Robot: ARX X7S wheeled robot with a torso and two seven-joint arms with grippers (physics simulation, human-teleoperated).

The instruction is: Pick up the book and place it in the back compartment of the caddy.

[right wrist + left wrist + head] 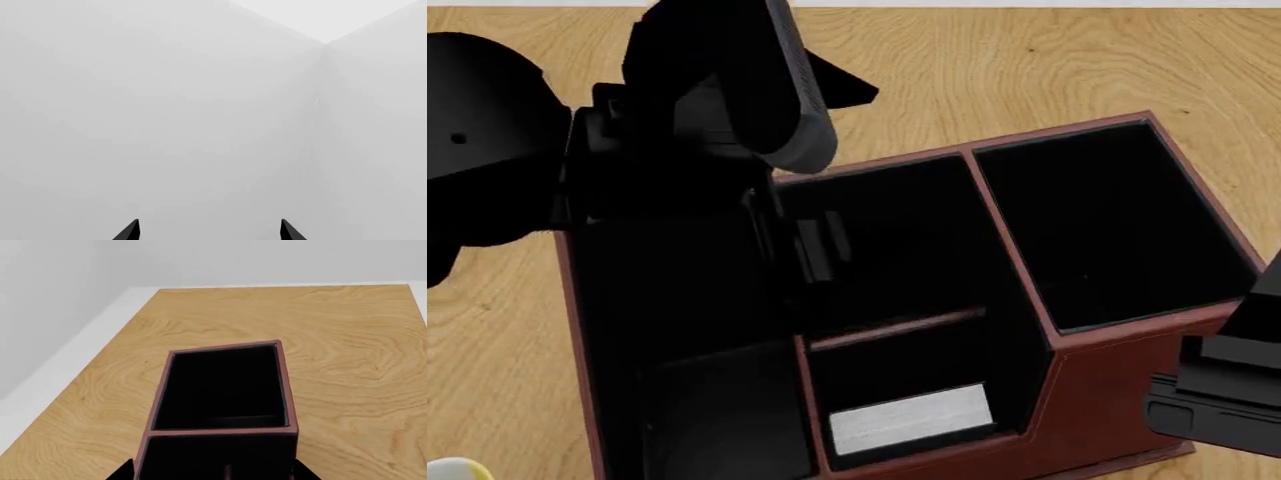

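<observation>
Over on the left, our left hand hangs above the caddy, fingertips spread apart with nothing between them. Moving across, the book sits in the front compartment, its pale page edge showing just behind the low outer wall. The placing isn't done, so next we'd pick up the book. Far right, our right hand is spread wide too, facing blank wall.

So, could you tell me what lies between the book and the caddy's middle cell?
In the head view, only the thin red crossbar separates the book's front compartment from the middle cell.
</observation>
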